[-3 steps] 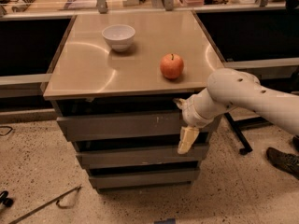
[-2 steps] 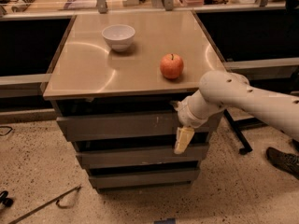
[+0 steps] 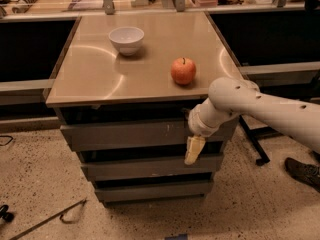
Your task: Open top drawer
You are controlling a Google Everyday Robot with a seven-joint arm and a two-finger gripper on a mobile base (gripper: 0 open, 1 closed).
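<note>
The top drawer (image 3: 130, 133) is a long grey handle-less front just under the tan counter top, with small pale scratches right of centre. It looks level with the two narrower grey drawer fronts below it. My gripper (image 3: 193, 151) hangs from the white arm at the drawer's right end, its pale fingers pointing down over the top drawer's lower edge and the gap under it.
A white bowl (image 3: 126, 38) and a red apple (image 3: 183, 70) sit on the counter top (image 3: 90, 79). A dark chair base (image 3: 257, 149) and a person's shoe (image 3: 302, 170) are on the floor at right. A thin rod (image 3: 47, 219) lies on the floor at lower left.
My arm and gripper have shifted left along the top drawer front. The drawer fronts have not visibly moved.
</note>
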